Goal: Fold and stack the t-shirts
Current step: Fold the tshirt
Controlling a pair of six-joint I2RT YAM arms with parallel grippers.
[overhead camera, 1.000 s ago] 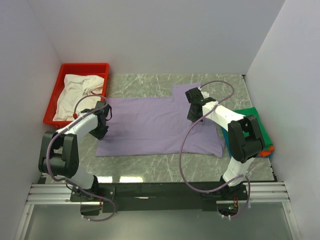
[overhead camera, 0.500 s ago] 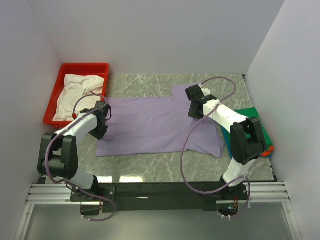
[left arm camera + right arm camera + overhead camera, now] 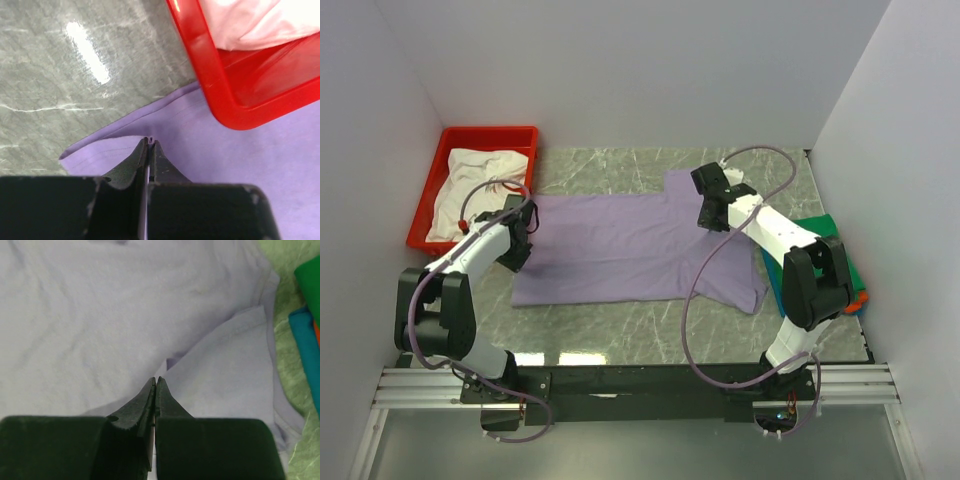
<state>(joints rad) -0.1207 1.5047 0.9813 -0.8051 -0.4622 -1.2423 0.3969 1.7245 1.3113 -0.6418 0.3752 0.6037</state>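
- the lavender t-shirt (image 3: 630, 250) lies spread flat on the marble table (image 3: 620, 170), between the arms
- left gripper (image 3: 150, 141) pinched tight on its left edge, beside the red tray (image 3: 200, 60)
- right gripper (image 3: 155, 381) clamped on a raised fold near its right sleeve

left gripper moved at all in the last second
Yes. In the top view the left gripper has shifted slightly back, shut on the purple shirt.

Soft matt cloth: lavender t-shirt (image 3: 620, 250); glossy plastic: red tray (image 3: 490, 131); polished, veined: table (image 3: 610, 170).
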